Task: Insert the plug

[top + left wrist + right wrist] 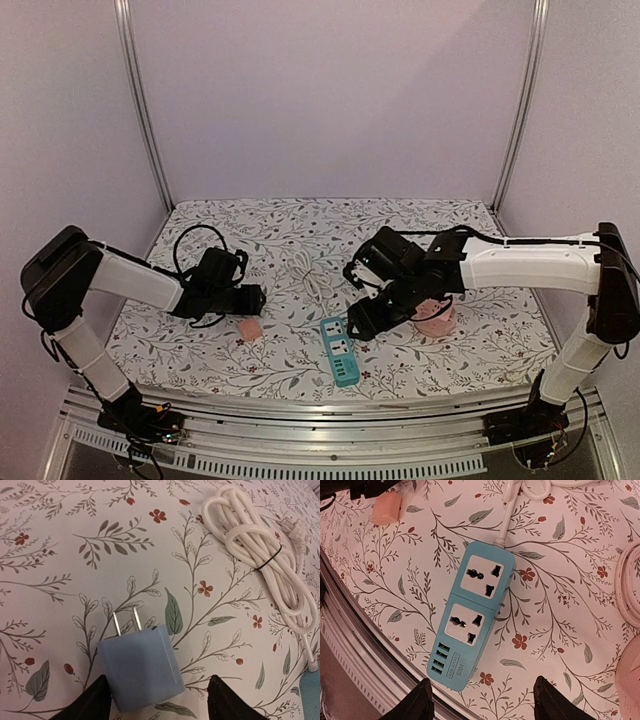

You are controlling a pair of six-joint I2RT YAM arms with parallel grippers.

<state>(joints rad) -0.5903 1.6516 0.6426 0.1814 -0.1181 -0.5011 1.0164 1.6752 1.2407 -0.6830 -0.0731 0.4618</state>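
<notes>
The plug (140, 667) is a small cube with two metal prongs pointing away from me, lying on the flowered cloth; it looks pink from above (248, 330). My left gripper (159, 697) is open and low above it. The left finger is not yet against the plug's side, and a clear gap remains on the right. The turquoise power strip (475, 615) has two white sockets and several USB ports and lies near the table's front edge (340, 350). My right gripper (482, 700) hovers open over its USB end, holding nothing.
The strip's white cord lies coiled (260, 555) behind the strip (305, 272). A pink round object (436, 320) sits under my right arm. The metal front rail (350, 630) runs close to the strip's near end.
</notes>
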